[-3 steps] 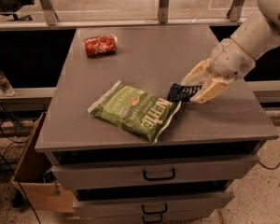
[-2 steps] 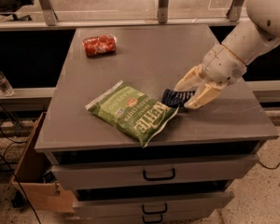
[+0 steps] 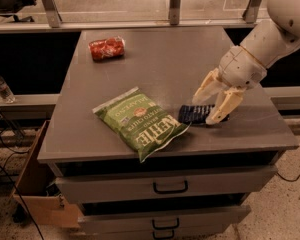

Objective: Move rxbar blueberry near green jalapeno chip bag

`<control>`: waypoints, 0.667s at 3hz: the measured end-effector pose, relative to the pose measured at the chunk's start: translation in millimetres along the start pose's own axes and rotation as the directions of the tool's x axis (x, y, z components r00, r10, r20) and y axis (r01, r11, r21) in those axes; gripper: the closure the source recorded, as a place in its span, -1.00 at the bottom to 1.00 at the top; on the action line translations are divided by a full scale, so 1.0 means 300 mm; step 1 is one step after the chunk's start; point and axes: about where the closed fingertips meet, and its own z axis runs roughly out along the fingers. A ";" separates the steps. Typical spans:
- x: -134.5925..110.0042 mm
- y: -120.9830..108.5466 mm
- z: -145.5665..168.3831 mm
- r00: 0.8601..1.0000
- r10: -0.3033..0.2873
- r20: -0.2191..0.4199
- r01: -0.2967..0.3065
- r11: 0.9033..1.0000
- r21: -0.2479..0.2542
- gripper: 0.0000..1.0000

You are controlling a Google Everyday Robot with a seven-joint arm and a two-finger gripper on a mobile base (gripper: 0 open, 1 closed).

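With end effector released above rxbar blueberry, just beside green jalapeno chip bag, I should lift straight up.

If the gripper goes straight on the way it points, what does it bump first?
The gripper, jaws open, hangs over the table, pointing down and left. It would probably hit the rxbar just under its tips first, with the chip bag beyond; depth is hard to judge.
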 end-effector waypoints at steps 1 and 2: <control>0.021 -0.015 -0.055 1.000 0.009 -0.016 -0.008 0.999 0.046 -1.00; 0.054 -0.040 -0.135 0.999 0.039 -0.024 -0.036 0.993 0.115 -1.00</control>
